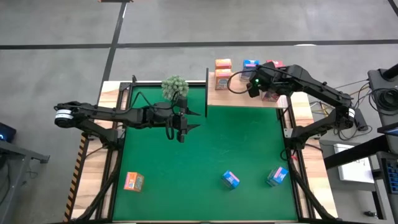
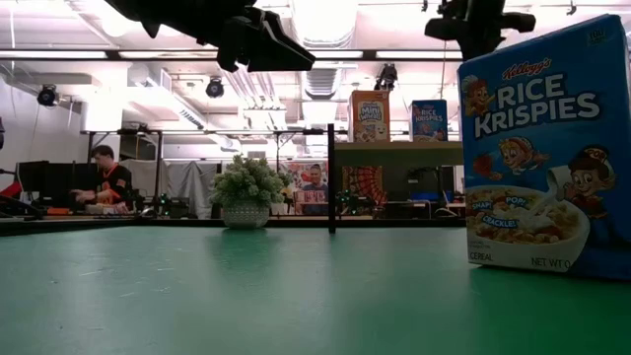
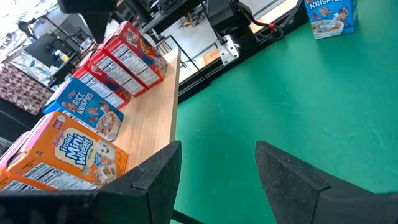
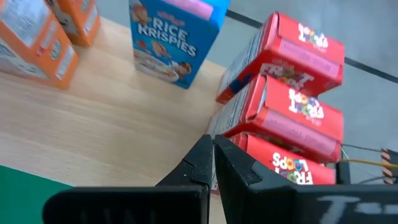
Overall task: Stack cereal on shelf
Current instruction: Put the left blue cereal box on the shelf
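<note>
Cereal boxes left on the green surface, one orange box (image 1: 134, 181) near-left and two blue boxes (image 1: 231, 180) near-right, lie nearer the left end effector (image 1: 180, 132), fingers apart mid-surface, than the right end effector (image 1: 254, 86), pinched together over the far-right shelf (image 1: 242, 98).

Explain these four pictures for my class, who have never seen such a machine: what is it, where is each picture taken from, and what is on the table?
Two dark robot arms work at a table. One picture looks straight down, one looks level across the green mat, and two come from cameras on the arms' wrists. The left gripper hangs open over the mat, holding nothing. The right gripper is shut and empty, above the wooden shelf, where orange, blue and red cereal boxes stand. One orange box and two blue boxes are on the mat. A small plant stands at the back.
</note>
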